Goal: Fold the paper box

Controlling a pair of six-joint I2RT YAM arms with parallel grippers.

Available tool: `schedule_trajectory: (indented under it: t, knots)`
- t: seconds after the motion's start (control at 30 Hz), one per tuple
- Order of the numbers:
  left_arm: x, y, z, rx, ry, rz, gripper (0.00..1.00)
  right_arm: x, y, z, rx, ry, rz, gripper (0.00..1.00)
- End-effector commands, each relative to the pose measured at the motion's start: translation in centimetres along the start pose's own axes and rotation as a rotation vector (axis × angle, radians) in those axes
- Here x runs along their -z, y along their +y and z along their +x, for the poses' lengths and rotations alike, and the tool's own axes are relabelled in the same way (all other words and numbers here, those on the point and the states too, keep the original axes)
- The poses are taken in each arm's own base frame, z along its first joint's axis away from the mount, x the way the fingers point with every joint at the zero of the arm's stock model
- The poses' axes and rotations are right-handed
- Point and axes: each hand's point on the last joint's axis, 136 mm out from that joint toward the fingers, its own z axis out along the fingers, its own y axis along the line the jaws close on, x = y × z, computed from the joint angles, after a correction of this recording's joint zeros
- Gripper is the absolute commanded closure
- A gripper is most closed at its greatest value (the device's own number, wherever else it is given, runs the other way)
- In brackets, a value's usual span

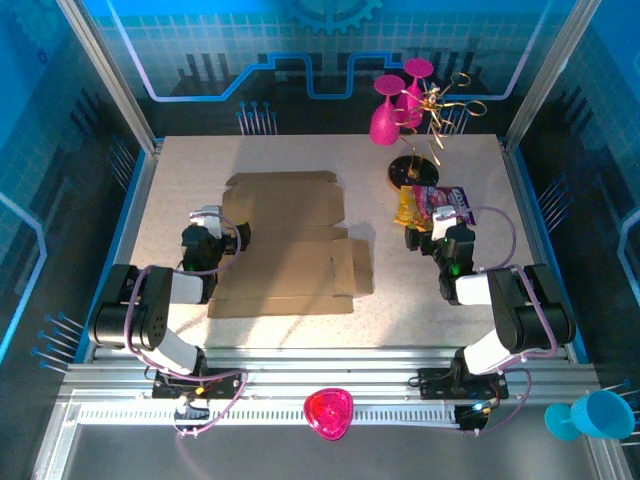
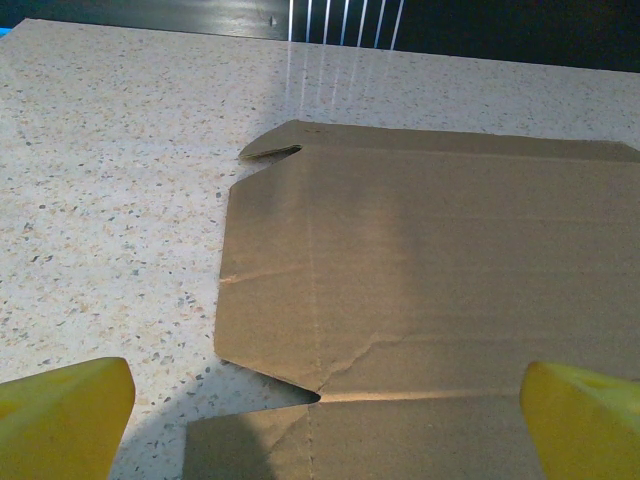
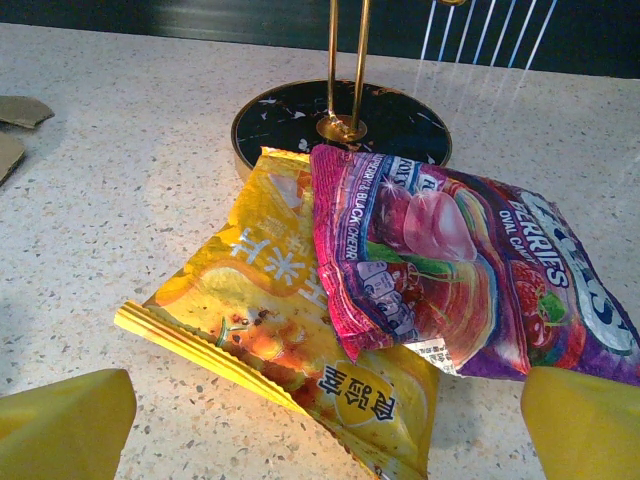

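— Listing entry one: where is the paper box [image 1: 285,245] found?
— Laid open and largely flat on the table [image 1: 420,310], left of centre. The left gripper [image 1: 228,233] is held spread wide at its left edge, nothing grasped.
— Right gripper [image 1: 430,235]?
— Likewise spread wide, empty, just beside two snack packets [image 3: 400,290]; contact seemingly none.
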Motion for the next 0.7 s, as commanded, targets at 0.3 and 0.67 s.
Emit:
schedule_trajectory:
  t: [0.3,0.67]
  knots:
    - [4.8,-0.7,-6.0,-0.076,-0.196,-0.151,0.01,4.3,-2.1,-4.7,0.046,-0.181,0.266,0.0]
    - [7.8,-2.8,-16.9,0.888,0.192,-0.092,0.01,12.9,-2.5,-26.9,-0.559,-0.281,0.123,0.0]
